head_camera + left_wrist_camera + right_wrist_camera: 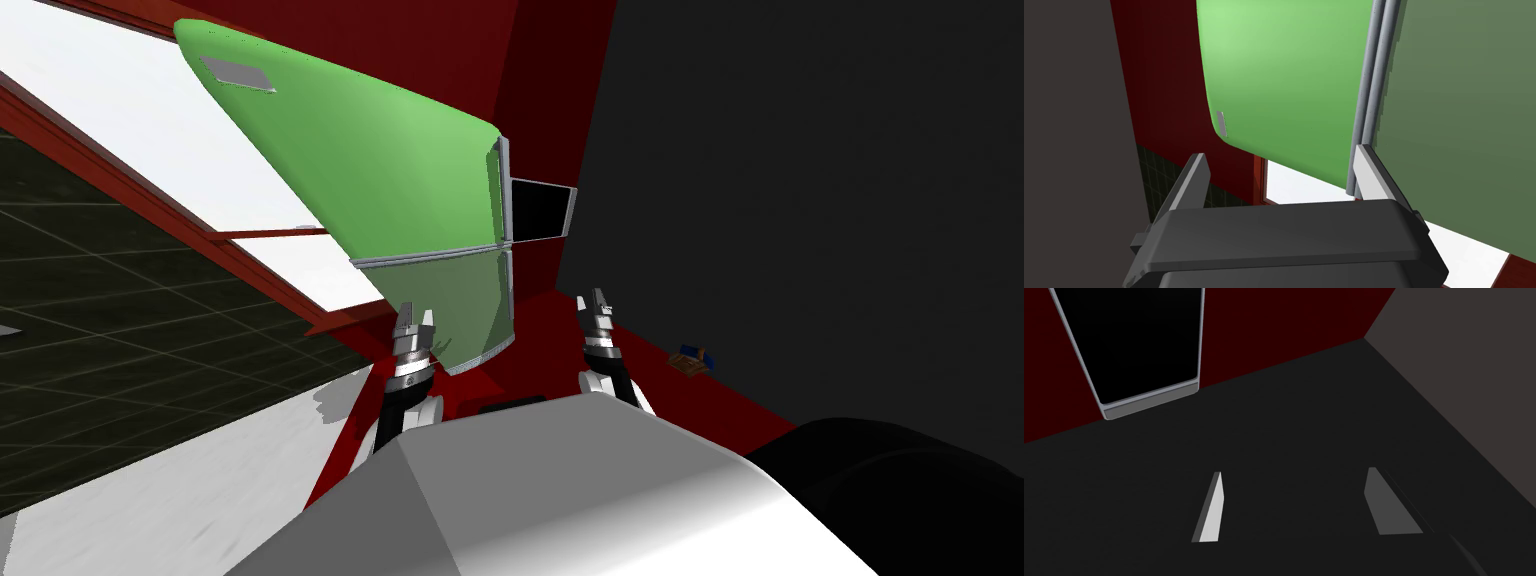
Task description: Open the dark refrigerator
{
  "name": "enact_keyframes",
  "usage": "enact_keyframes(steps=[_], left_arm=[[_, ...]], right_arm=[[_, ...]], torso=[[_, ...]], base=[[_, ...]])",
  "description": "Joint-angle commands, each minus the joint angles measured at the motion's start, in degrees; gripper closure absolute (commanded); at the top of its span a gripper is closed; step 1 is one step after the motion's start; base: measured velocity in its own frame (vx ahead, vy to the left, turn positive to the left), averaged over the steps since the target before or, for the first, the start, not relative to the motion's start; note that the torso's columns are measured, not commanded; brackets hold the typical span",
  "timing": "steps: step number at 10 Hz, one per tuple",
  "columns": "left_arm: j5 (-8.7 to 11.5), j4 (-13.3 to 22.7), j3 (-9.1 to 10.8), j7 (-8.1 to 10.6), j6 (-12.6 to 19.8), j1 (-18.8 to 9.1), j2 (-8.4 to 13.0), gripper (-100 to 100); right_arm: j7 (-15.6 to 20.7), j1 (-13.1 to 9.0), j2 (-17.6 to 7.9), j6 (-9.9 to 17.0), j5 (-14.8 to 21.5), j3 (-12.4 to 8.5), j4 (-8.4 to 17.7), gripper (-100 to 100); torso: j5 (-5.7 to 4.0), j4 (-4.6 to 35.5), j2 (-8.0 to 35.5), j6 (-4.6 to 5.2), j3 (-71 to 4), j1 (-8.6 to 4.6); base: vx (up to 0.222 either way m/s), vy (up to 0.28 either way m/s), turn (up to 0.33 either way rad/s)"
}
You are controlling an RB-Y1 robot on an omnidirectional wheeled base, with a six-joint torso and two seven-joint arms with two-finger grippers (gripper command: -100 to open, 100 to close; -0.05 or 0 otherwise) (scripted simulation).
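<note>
Green refrigerator (pixel 380 170) doors are seen close ahead of the left gripper (pixel 1281 177), whose 2 fingers (pixel 1196 177) are spread apart, 1 just beside the grey door rail (pixel 1369 100), probably lined up for a grasp. The right gripper (pixel 1301 508) is held unclenched too, apparently idle.

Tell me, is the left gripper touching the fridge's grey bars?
Cannot tell: in the left wrist view, the left gripper overlaps the grey bars; neither gap nor contact shows.

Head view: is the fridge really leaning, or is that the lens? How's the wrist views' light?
Head view: everything slants alike, so it's the camera, not the green refrigerator. Left wrist view: one green panel bright, its neighbour shaded. Right wrist view: dim; one finger lit, the other dark.
</note>
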Motion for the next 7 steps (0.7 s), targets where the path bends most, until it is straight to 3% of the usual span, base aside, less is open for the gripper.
enact_keyframes(steps=[1,7], left_arm=[[0.0,0.0,0.0,0.0,0.0,0.0,0.0,0],[0.0,0.0,0.0,0.0,0.0,0.0,0.0,0]], right_arm=[[0.0,0.0,0.0,0.0,0.0,0.0,0.0,0],[0.0,0.0,0.0,0.0,0.0,0.0,0.0,0]], torso=[[0.0,2.3,2.3,0.0,-4.7,0.0],[0.0,26.9,26.9,0.0,-53.8,0.0]], base=[[0.0,0.0,0.0],[0.0,0.0,0.0]])
